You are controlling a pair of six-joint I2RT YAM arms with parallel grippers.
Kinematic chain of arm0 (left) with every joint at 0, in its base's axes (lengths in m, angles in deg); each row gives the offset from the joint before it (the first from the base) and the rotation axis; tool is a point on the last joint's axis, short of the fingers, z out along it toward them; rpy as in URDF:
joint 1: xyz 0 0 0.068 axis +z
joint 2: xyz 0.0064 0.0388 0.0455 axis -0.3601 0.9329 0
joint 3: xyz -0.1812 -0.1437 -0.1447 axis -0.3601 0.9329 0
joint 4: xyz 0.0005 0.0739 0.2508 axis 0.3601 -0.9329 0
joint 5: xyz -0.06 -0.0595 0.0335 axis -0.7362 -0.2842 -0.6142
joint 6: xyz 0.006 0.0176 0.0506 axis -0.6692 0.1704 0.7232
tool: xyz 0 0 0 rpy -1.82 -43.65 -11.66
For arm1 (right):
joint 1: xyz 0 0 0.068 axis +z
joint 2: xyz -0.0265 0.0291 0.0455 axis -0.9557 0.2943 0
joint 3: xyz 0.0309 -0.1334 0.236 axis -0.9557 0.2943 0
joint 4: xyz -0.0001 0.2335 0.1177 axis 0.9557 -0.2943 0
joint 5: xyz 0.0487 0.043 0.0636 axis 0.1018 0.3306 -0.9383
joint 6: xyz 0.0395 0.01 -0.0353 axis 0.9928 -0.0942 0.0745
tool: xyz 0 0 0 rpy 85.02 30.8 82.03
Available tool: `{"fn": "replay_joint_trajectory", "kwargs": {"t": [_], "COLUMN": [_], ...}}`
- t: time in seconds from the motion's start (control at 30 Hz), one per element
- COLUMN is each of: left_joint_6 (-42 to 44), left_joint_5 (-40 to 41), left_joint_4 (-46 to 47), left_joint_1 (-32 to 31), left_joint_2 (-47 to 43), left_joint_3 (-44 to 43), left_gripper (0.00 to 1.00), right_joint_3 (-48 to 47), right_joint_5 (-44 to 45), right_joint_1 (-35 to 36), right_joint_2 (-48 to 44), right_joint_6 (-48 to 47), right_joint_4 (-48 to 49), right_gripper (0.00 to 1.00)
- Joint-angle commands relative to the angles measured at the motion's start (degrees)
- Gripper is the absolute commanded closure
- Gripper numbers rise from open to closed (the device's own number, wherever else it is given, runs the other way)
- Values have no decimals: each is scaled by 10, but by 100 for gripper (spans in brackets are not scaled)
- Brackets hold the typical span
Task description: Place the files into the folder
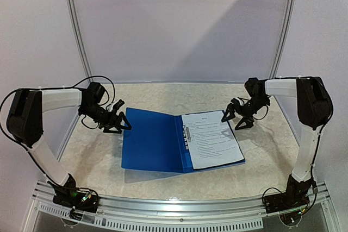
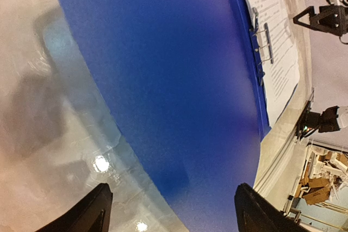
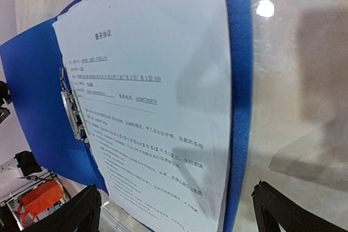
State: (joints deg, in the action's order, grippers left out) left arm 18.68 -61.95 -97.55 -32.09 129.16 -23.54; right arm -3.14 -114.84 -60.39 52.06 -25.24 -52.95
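The blue folder (image 1: 152, 140) lies open in the middle of the table. The white printed files (image 1: 213, 138) lie on its right half, next to the metal clip (image 1: 188, 135) at the spine. My left gripper (image 1: 124, 124) is open and empty, just off the folder's far left corner. My right gripper (image 1: 232, 119) is open and empty, above the folder's far right corner. The left wrist view shows the bare blue cover (image 2: 179, 80) between its fingers. The right wrist view shows the files (image 3: 157, 101) and clip (image 3: 72, 113).
The beige marbled table (image 1: 81, 156) has a metal rail (image 1: 179, 204) along its near edge. White flat walls surround the table on three sides. Cardboard clutter (image 2: 321, 180) lies off the table beyond the rail.
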Motion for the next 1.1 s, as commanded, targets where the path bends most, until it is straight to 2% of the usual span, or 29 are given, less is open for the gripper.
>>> {"fn": "replay_joint_trajectory", "kwargs": {"t": [0.0, 0.1, 0.23, 0.33, 0.4, 0.43, 0.47, 0.5, 0.57, 0.6, 0.73, 0.8, 0.93, 1.07], "left_joint_6": [13, 14, 12, 5, 4, 4, 4, 2, 1, 0, -1, -1, -1, -7], "left_joint_5": [0, 3, 6, 3, 1, 1, 0, 0, 0, -1, 3, 4, 5, 6], "left_joint_4": [-3, -3, 0, 6, 8, 9, 12, 14, 17, 17, 17, 17, 18, 23], "left_joint_1": [-1, -2, -1, -1, -1, -1, -1, -2, -1, -2, -2, -1, -1, -1], "left_joint_2": [-9, -12, -14, -14, -16, -20, -22, -26, -32, -33, -31, -30, -29, -27], "left_joint_3": [-11, -11, -8, -2, 0, 1, 4, 5, 8, 9, 10, 10, 10, 15], "left_gripper": [20, 20, 20, 20, 20, 20, 20, 20, 20, 20, 20, 21, 26, 32], "right_joint_3": [-42, -61, -56, -25, 4, 16, 20, 14, -16, -31, -89, -125, -193, -217], "right_joint_5": [137, 249, 309, 286, 211, 177, 159, 158, 166, 172, 204, 209, 204, 158], "right_joint_1": [9, 37, 131, 194, 207, 209, 214, 221, 235, 243, 260, 260, 261, 261], "right_joint_2": [-39, -65, -112, -148, -163, -167, -165, -154, -125, -110, -22, 11, 88, 140], "right_joint_6": [-19, -17, -74, -130, -134, -134, -128, -112, -94, -88, -57, -34, -22, -17], "right_joint_4": [-65, -72, 10, 135, 238, 283, 315, 327, 315, 306, 286, 281, 245, 239], "right_gripper": [1, 1, 1, 1, 1, 7, 18, 35, 53, 59, 68, 69, 63, 61]}}
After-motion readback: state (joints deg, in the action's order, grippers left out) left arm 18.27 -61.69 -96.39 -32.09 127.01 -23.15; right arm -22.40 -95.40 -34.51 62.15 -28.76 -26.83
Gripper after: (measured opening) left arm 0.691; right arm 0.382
